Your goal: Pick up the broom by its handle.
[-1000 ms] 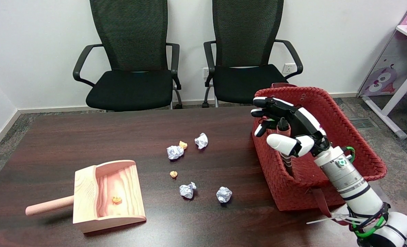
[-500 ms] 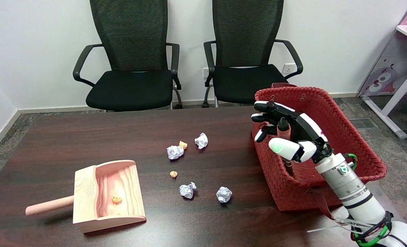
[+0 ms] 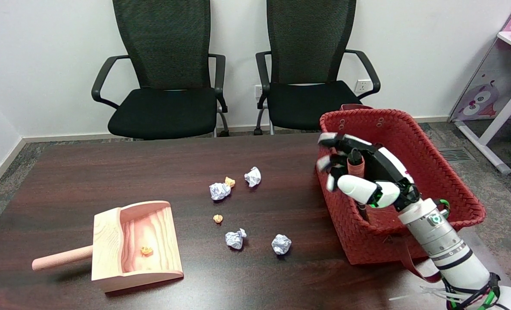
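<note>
Broom (image 3: 355,162) stands near-upright in the red basket (image 3: 449,181) at the table's right end, against the basket's near-left wall. I see only the handle: a slim reddish-brown stick with a dark cap on top and a darker stretch lower down by the basket wall. The brush end is hidden inside the basket.

My right hand (image 3: 363,172) sits around the handle's top. Fingers (image 3: 329,151) are curling in on the far-left side and look blurred; the thumb (image 3: 358,188) crosses in front on the near side. I can't tell if they're actually clamped on the stick yet or just caging it, since the contact is hidden.

Handling guess:
- Small tabletop broom, so light. The handle looks rigid, wood or plastic.
- The thin round stick may roll or twist in a loose wrap, so I want a full wrap with the thumb opposed.
- Take it just below the cap, on the straight section, with enough length inside the palm.
- The bristles are likely soft and could drag on the weave, so lift straight up along the handle axis.

Materials elsewhere: the basket is woven with a ribbed texture and flexible walls, and may shift if the broom snags. The table (image 3: 109,172) is dark glossy wood. A pale wooden dustpan (image 3: 135,241) with a round peg handle lies at the near left. Crumpled paper balls (image 3: 236,238), white and orange, are scattered mid-table, well apart from the basket.
</note>
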### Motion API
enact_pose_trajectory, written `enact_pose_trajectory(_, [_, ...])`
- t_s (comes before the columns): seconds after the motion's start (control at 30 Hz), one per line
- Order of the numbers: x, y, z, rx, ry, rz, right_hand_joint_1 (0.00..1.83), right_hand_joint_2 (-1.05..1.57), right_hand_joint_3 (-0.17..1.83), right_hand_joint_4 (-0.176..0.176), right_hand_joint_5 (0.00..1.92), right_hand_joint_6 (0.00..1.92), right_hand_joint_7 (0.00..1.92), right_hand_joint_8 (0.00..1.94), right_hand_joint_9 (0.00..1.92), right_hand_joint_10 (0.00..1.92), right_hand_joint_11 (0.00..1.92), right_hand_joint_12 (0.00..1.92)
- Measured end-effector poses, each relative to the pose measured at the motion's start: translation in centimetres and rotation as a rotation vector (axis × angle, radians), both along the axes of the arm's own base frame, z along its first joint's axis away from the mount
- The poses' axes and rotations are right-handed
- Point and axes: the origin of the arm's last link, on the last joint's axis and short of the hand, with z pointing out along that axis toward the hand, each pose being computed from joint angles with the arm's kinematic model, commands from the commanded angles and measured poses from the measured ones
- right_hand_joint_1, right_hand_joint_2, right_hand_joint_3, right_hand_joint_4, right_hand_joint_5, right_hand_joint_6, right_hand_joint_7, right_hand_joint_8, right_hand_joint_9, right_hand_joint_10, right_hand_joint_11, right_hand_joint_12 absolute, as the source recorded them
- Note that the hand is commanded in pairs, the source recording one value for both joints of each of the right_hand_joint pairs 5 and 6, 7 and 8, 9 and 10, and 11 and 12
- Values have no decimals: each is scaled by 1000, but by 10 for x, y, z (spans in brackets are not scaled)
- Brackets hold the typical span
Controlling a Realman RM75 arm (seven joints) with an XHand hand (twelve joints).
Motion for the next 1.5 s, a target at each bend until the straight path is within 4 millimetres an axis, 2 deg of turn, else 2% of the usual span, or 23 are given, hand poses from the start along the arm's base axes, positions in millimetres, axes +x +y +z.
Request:
enact_pose_trajectory(0.03, [0, 1, 0, 0, -1, -1, 866, 389, 716, 176, 1535, 1535, 1535, 1535, 1636, 1636, 1609, 1609])
enact_pose_trajectory(0.13, [0, 2, -1, 0, 1, -3, 865, 439, 695, 176, 1812, 1812, 1812, 1812, 1876, 1876, 1801, 1801])
enact_pose_trajectory(0.23, [0, 3, 0, -8, 4, -2, 866, 450, 713, 176, 1911, 1911, 1911, 1911, 1920, 1920, 1906, 1906])
enact_pose_trajectory(0.6, [3, -1, 1, -17, 21, 2, 884, 507, 757, 176, 1920, 1920, 1920, 1920, 1920, 1920, 1920, 1920])
enact_pose_trajectory(0.77, [6, -5, 0, -19, 37, 3, 941, 762, 834, 155, 1920, 1920, 1920, 1920, 1920, 1920, 1920, 1920])
enact_pose_trajectory(0.93, [12, -10, 0, -41, 63, 15, 976, 1044, 908, 176, 1920, 1920, 1920, 1920, 1920, 1920, 1920, 1920])
enact_pose_trajectory(1.13, [24, -19, 1, -72, 90, 41, 966, 1434, 918, 176, 1920, 1920, 1920, 1920, 1920, 1920, 1920, 1920])
enact_pose_trajectory(1.5, [51, -34, 5, -153, 139, 82, 951, 1559, 878, 176, 1920, 1920, 1920, 1920, 1920, 1920, 1920, 1920])
